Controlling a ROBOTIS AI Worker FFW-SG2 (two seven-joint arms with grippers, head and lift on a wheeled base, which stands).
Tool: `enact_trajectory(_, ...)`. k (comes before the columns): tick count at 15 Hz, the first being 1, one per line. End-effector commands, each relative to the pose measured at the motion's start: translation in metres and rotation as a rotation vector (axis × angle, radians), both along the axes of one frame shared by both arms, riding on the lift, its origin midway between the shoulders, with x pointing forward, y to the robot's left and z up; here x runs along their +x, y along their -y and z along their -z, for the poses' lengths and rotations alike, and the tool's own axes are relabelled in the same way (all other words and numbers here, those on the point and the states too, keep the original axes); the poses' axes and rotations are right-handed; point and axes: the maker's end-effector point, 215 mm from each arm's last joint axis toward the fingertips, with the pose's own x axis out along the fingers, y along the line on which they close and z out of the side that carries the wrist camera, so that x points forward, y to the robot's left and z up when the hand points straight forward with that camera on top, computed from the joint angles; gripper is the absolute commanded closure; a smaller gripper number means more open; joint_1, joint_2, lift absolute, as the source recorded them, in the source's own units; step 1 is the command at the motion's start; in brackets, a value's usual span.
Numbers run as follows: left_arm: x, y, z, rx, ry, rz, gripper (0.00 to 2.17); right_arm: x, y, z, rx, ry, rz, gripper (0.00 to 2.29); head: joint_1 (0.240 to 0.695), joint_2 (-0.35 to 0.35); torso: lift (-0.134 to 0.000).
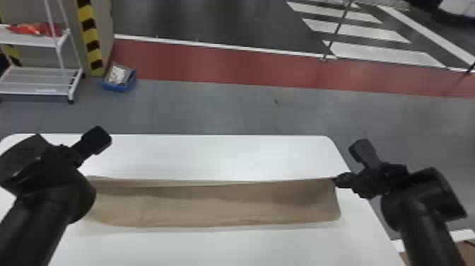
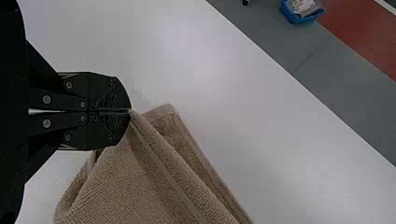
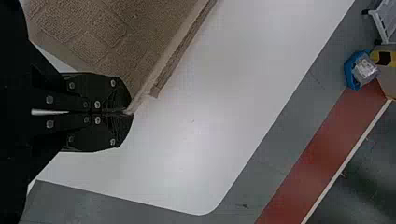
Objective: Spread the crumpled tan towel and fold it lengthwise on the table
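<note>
The left gripper has its two flat black fingers pressed together on a corner of the tan towel. The right gripper is likewise clenched on the towel's corner at the other end. Between them, the towel runs as a long, narrow band across the white table, its bulk on the robot's side of the gripped edge. A second layer's edge lies just beyond the pinched one, close to the fingertips.

The ribbed terry looks soft, light and limp, unlikely to slip or break, but apt to sag or wrinkle between holds. The two corners of the long edge seem the right places to grasp, with even tension and both layers' edges lined up.
</note>
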Motion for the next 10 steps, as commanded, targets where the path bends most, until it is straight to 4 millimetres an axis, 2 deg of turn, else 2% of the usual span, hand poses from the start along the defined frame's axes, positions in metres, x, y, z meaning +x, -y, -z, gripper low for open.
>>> enact_trajectory(1, -0.002, 0.001, 0.003, 0.001, -0.005, 0.001, 1.83, 0.005, -0.012, 0.008, -0.007, -0.010, -0.015, 1.83, 0.695, -0.249, 0.000)
enact_trajectory(3, -0.003, 0.000, 0.006, 0.004, -0.009, 0.000, 1.83, 0.009, -0.016, 0.016, -0.039, -0.015, -0.001, 1.81, 0.695, -0.242, 0.000)
enact_trajectory(4, -0.003, 0.000, 0.005, 0.006, -0.007, -0.001, 1.83, 0.008, -0.016, 0.023, -0.054, -0.031, 0.018, 1.54, 0.695, -0.238, 0.000)
enact_trajectory(5, -0.002, -0.001, 0.005, 0.010, 0.001, -0.006, 1.72, 0.006, -0.014, 0.027, -0.058, -0.040, 0.035, 0.69, 0.695, -0.236, 0.000)
enact_trajectory(6, -0.002, -0.002, 0.007, 0.011, 0.004, -0.008, 1.56, 0.004, -0.010, 0.030, -0.067, -0.039, 0.076, 0.04, 0.695, -0.233, 0.000)
enact_trajectory(7, -0.005, -0.001, 0.009, 0.012, 0.000, -0.007, 1.30, 0.006, -0.013, 0.031, -0.067, -0.033, 0.080, 0.00, 0.695, -0.234, 0.000)
enact_trajectory(9, -0.004, -0.002, 0.010, 0.019, 0.010, -0.009, 0.44, 0.011, -0.009, 0.027, -0.063, -0.001, 0.110, 0.00, 0.695, -0.235, 0.000)
enact_trajectory(10, -0.006, -0.003, 0.011, 0.026, 0.013, -0.013, 0.19, 0.015, -0.007, 0.022, -0.061, 0.026, 0.130, 0.03, 0.695, -0.234, 0.000)
